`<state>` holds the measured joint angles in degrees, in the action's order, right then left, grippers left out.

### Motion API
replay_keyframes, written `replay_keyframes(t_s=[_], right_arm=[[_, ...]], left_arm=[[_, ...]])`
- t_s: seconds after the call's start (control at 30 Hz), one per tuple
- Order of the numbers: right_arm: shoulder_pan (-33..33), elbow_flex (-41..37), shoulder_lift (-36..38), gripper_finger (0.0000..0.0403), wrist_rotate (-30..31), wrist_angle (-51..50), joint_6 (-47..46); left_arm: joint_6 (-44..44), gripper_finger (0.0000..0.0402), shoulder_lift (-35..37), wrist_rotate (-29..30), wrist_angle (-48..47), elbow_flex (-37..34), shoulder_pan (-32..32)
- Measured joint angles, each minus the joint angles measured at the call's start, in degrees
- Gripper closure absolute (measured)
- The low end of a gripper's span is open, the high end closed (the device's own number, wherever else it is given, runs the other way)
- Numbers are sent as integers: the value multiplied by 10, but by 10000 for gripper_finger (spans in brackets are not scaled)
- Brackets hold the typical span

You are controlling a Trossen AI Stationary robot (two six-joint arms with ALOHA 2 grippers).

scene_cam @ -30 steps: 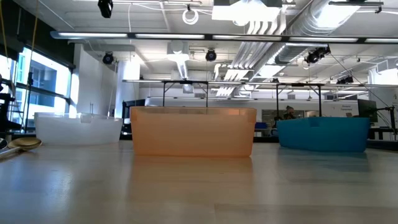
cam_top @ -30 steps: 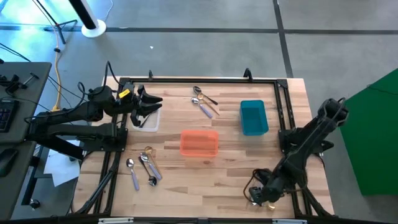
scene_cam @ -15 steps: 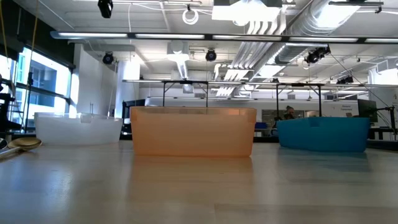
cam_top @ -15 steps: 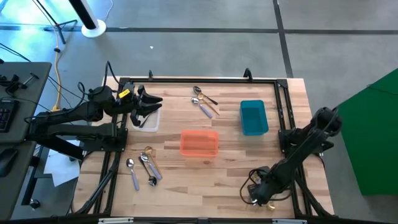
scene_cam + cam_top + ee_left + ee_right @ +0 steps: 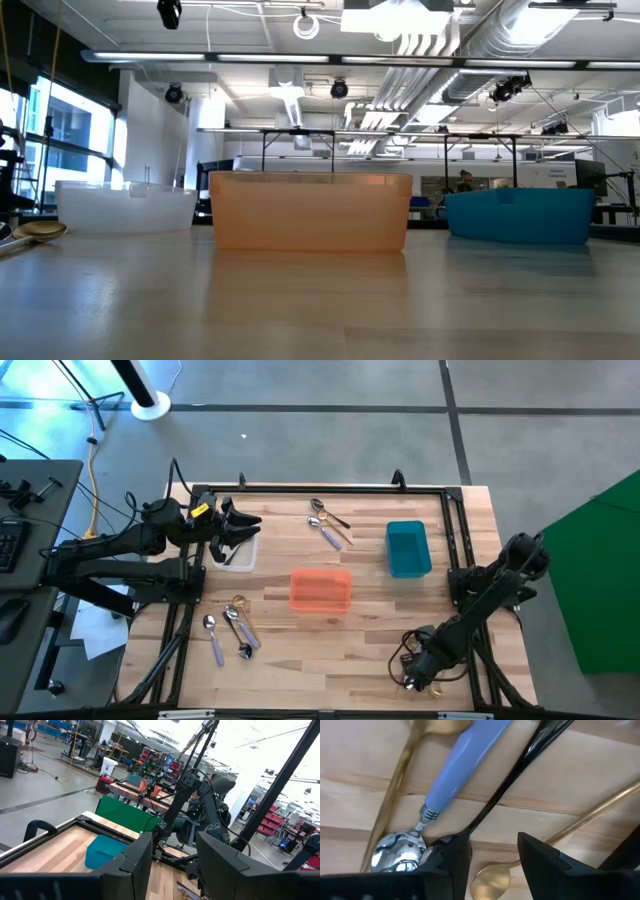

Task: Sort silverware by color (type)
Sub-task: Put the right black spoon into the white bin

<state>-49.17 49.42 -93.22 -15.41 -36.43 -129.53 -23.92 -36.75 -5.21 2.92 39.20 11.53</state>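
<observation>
My right gripper (image 5: 413, 679) hangs low over the table's near right corner, open. In the right wrist view its fingers (image 5: 451, 862) straddle a cluster of spoons. That cluster holds a black spoon (image 5: 520, 775), a silver spoon with a lavender handle (image 5: 455, 775) and gold spoons (image 5: 492, 879), all lying flat on the wood. More spoons lie near the far edge (image 5: 326, 522) and at the near left (image 5: 232, 626). My left gripper (image 5: 240, 526) waits open above the clear bin (image 5: 237, 557). My right gripper points down at the spoon cluster. The black spoon's bowl end (image 5: 462, 837) runs under one finger, and a gold spoon's bowl shows in the gap. I cannot tell whether the fingers touch either spoon.
An orange bin (image 5: 320, 590) stands mid-table and a teal bin (image 5: 407, 548) sits toward the far right. A black frame rail runs along the table's edges. Bare wood lies between the orange bin and the near edge. The low view shows all three bins in a row.
My right arm has sunk a little, its elbow dropping and its gripper edging lower over the spoon cluster. Nothing on the table has moved.
</observation>
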Motion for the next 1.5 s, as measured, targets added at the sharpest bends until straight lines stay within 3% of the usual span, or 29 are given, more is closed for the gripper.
replay_keyframes(t_s=[0.3, 0.57, 0.8, 0.93, 1.2, 1.5], right_arm=[[9, -1, 16, 256, 22, -2, 9], [17, -64, 16, 256, 1, 99, 1], [27, -79, 17, 260, -8, 105, 9], [27, -79, 16, 289, -7, 100, 14], [27, -79, 16, 392, -9, 91, 21], [27, -81, 16, 399, -11, 97, 20]], left_arm=[[0, 257, 0, 0, 0, 0, 0], [0, 257, 0, 2, 1, 0, 0], [0, 257, 0, 2, 4, 0, 0], [-1, 257, 0, 5, 4, 0, 0], [0, 257, 0, 8, 5, 0, 0], [0, 257, 0, 8, 5, 0, 0]])
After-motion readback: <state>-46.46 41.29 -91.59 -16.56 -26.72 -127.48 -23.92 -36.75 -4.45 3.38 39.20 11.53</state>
